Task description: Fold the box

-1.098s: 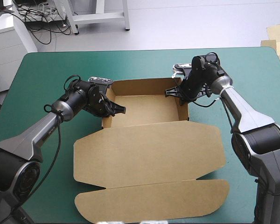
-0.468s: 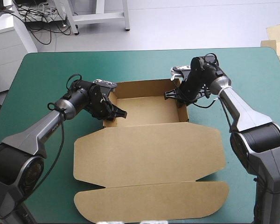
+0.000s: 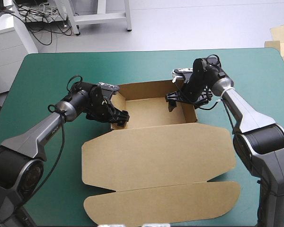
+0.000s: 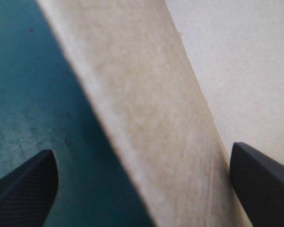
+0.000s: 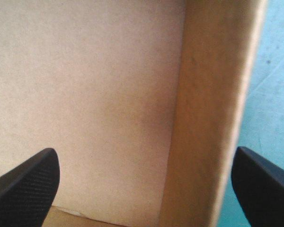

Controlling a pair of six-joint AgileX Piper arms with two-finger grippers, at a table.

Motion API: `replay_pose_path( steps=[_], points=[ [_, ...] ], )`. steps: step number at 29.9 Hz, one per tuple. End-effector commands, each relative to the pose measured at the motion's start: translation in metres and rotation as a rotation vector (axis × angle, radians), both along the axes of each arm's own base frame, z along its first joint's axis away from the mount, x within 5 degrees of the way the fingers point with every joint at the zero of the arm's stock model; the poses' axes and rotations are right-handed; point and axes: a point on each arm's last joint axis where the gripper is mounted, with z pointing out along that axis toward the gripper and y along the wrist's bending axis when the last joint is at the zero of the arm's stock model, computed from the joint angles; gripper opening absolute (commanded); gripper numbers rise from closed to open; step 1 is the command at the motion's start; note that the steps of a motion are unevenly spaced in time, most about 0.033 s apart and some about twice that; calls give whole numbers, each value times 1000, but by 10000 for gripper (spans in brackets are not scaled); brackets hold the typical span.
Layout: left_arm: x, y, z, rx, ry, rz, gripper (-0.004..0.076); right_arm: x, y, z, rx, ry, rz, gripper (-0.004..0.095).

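Two wide-open tools are gripping nothing, the left tool (image 3: pixel 119 116) straddling the left wall of the box (image 3: pixel 154 153), the right tool (image 3: pixel 173 100) its right wall; unpinched, either wall may be springing outward.

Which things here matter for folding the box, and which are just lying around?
For the job: the box, walls raised, lid flat; left gripper, open astride its left wall; right gripper, open astride its right wall.
Just lying about: pale board sheets, off beyond the far right corner of the teal-green cover.
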Motion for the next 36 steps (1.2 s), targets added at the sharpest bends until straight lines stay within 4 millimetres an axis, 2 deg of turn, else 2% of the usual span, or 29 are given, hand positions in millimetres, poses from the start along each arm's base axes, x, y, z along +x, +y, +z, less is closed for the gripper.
replay_pose_path(
  steps=[1, 9, 14, 16, 18, 25, 27, 30, 36],
  points=[
    [-10, 1, 42, -71, -122, 5, 703, -19, -8, 55, 13, -119, 14, 907],
    [-29, 11, 82, -96, -239, 0, 703, -40, -21, 100, -14, -248, 17, 902],
    [-48, 19, 109, -101, -309, -50, 689, -56, -27, 127, -6, -322, 38, 901],
    [-57, 25, 117, -77, -315, -57, 615, -62, -29, 136, -4, -346, 47, 901],
    [-69, 31, 126, -65, -309, -63, 502, -65, -30, 140, -2, -359, 52, 900],
    [-112, 50, 169, -93, -445, -103, -3, -62, -29, 137, -4, -364, 58, 900],
    [-128, 57, 177, -65, -458, -146, -9, -59, -28, 134, -5, -363, 59, 900],
    [-148, 70, 180, 2, -407, -157, -10, -54, -26, 128, -11, -355, 67, 900],
    [-174, 86, 161, 53, -390, -149, -10, -38, -21, 107, -20, -333, 72, 900]
  ],
)
